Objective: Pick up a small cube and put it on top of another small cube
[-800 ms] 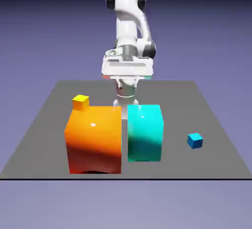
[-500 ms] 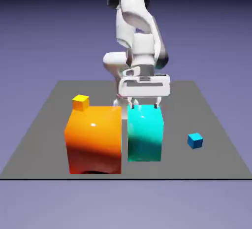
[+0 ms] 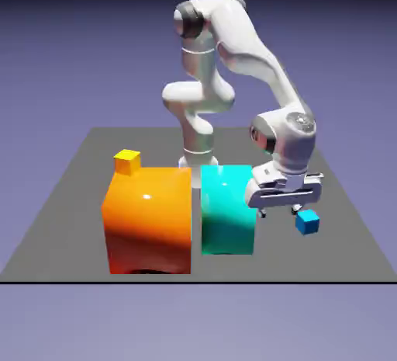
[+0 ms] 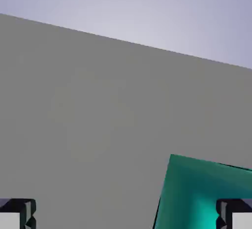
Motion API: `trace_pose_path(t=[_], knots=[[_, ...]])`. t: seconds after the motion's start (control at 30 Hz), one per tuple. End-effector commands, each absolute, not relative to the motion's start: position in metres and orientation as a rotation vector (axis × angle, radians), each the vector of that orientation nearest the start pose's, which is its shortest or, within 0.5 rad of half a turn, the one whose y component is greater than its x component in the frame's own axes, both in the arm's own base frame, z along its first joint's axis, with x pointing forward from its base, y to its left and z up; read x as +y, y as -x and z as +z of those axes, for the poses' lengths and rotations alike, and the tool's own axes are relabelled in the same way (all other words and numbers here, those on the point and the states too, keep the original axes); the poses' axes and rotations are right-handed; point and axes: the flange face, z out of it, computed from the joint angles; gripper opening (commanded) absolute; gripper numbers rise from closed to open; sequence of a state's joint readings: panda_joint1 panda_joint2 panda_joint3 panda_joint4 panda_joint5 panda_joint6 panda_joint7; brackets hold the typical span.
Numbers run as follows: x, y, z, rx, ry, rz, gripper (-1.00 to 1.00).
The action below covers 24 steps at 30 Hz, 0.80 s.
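The tiny bright blue cube [image 3: 308,222] lies on the grey table [image 3: 341,196] toward the exterior view's right. My gripper [image 3: 281,210] hangs low just to its left and slightly behind it, between the cube and the big cyan block, jaws open and empty. The tiny yellow-orange cube [image 3: 127,161] rests on top of the big orange block's far left corner. In the hand view the two finger tips [image 4: 17,213] stand wide apart around bare table. Neither small cube shows there.
A big glossy orange block [image 3: 147,220] and a big cyan block [image 3: 227,208] stand side by side at the table's middle. The cyan block's corner [image 4: 206,193] fills the hand view's lower right, close to one finger tip. The table's edge [image 4: 123,41] crosses above.
The arm has swung from above the cyan block toward the exterior view's right and dropped lower, ending beside the blue cube. The jaws stayed open. No cube moved.
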<state>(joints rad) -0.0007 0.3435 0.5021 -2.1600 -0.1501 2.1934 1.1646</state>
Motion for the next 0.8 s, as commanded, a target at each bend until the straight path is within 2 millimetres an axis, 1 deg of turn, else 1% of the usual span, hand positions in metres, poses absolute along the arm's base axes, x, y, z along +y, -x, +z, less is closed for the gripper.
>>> trace_pose_path(t=[0.0, 0.13, 0.23, 0.47, 0.53, 0.63, 0.67, 0.7, 0.73, 0.77], knots=[[0.264, -0.468, 0.229, 0.904, 3.161, 0.413, 0.0], [0.302, -0.456, 0.2, 0.879, 3.204, 0.64, 0.0], [0.328, -0.445, 0.182, 0.857, 3.226, 0.808, 0.0], [0.379, -0.419, 0.153, 0.798, 3.241, 1.194, 0.0], [0.381, -0.418, 0.152, 0.796, 3.24, 1.209, 0.0], [0.371, -0.388, 0.103, 0.796, 3.24, 1.209, 0.0], [0.37, -0.384, 0.097, 0.796, 3.24, 1.209, 0.0], [0.37, -0.384, 0.097, 0.796, 3.24, 1.209, -1.0], [0.37, -0.384, 0.097, 0.796, 3.24, 1.209, -1.0], [0.373, -0.395, 0.112, 0.797, 3.241, 1.208, -1.0]])
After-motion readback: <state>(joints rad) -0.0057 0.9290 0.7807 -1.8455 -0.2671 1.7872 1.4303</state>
